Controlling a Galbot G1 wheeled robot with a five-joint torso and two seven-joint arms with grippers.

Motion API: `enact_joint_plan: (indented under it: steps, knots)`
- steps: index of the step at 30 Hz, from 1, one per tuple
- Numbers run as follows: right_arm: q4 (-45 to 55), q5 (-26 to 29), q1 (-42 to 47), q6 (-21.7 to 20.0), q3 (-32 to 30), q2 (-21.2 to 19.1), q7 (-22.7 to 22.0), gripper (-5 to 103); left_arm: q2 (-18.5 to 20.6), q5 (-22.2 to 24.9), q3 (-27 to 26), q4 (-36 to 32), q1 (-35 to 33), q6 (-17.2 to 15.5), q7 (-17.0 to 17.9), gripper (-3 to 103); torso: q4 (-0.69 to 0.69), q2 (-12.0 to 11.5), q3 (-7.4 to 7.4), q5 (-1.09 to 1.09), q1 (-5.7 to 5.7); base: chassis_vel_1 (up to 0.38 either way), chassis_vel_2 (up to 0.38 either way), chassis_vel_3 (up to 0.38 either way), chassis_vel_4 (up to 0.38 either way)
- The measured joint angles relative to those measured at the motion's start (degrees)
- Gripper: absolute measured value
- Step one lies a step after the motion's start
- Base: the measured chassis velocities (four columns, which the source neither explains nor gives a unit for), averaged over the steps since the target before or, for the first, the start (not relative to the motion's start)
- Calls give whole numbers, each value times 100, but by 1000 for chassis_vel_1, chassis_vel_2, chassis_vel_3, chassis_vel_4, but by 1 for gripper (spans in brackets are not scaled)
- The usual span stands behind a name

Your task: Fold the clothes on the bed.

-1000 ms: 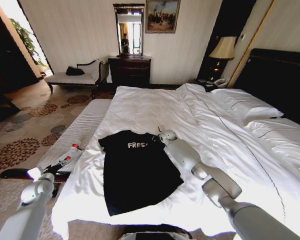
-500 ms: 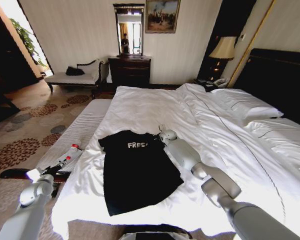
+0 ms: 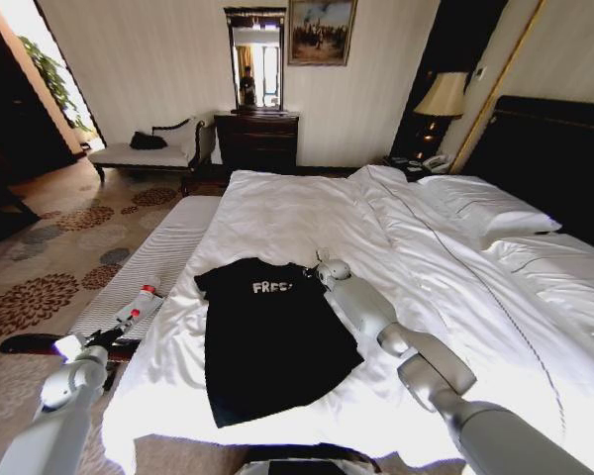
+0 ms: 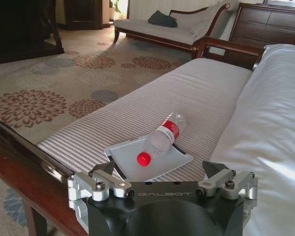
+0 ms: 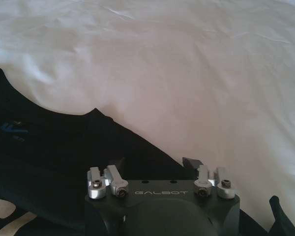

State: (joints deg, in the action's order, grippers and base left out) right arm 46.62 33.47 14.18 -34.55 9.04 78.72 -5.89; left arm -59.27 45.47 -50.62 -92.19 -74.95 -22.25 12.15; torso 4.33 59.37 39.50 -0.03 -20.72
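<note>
Where T-shirt (image 3: 268, 334) ends, right claw (image 3: 320, 264).

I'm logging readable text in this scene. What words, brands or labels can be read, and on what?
"FREE" in white, last letter partly hidden: chest of the black T-shirt.
"GALBOT": left gripper body.
"GALBOT": right gripper body.
Red label on the bottle: too small to read.

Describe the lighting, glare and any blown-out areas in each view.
Head view: daylight from the doorway at far left is blown out; the white bed glares bright, and the black T-shirt loses its fabric detail. Left wrist view: soft light, a sheen on the bottle above the left hand. Right wrist view: pinkish cast on the sheet; the shirt ahead of the right hand is near featureless.
</note>
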Motion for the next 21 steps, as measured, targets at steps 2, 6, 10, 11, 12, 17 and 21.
enact_joint_plan:
  steps: [2, 6, 10, 11, 12, 17, 21]
  knots:
    - [-29, -1, 0, -17, -1, 10, 12, 72, 9, 3, -15, -19, -20, 0, 0, 100, 0, 0, 0, 0, 0, 0, 0, 0, 0]
    - [-75, -7, -7, -27, -1, 22, 38, 68, 16, 23, -52, -43, -46, -1, 3, 100, 0, 0, 0, 0, 0, 0, 0, 0, 0]
    - [-115, -26, -17, -28, 2, 24, 55, 51, 21, 63, -100, -63, -47, -5, 7, 100, 0, 0, 0, 0, 0, 0, 0, 0, 0]
    - [-120, -28, -18, -28, 2, 22, 58, 51, 22, 67, -104, -70, -46, -6, 8, 100, 0, 0, 0, 0, 0, 0, 0, 0, 0]
    - [-120, -28, -18, -28, 2, 22, 58, 51, 22, 67, -104, -70, -46, -6, 8, 100, 0, 0, 0, 0, 0, 0, 0, 0, 0]
    - [-146, -30, -21, -18, -12, 17, 66, 30, 23, 71, -94, -107, -34, -15, 13, 100, 0, 0, 0, 0, 0, 0, 0, 0, 0]
    - [-132, -30, -19, -2, -34, 5, 92, 14, 18, 75, -62, -151, 10, -34, 28, 100, 0, 0, 0, 0, 0, 0, 0, 0, 0]
